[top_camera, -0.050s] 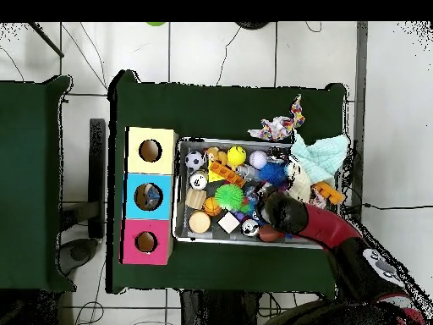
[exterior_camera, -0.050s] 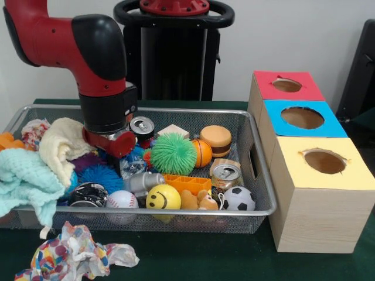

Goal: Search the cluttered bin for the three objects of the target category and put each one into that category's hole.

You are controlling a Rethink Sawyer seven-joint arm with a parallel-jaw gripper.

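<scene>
We are lowering tool (exterior_camera, -0.050s: 111,137) into bin (exterior_camera, -0.050s: 258,170), left of green spiky ball (exterior_camera, -0.050s: 173,153). Fingers buried in clutter; cannot tell tool state. Target category unclear; cans, balls lying right of tool, toward holed boxes (exterior_camera, -0.050s: 316,170).

The red and black arm (exterior_camera, -0.050s: 70,41) comes in from the upper left of the front view, bends at a black-capped elbow and drops straight down through a black wrist section. At its lower end a red flange sits low, and the hand (exterior_camera, -0.050s: 114,143) below it is mostly hidden, so its fingers cannot be made out. From overhead, the arm (top_camera, -0.050s: 326,227) runs up-left from the lower right, its dark rounded end foremost.
</scene>
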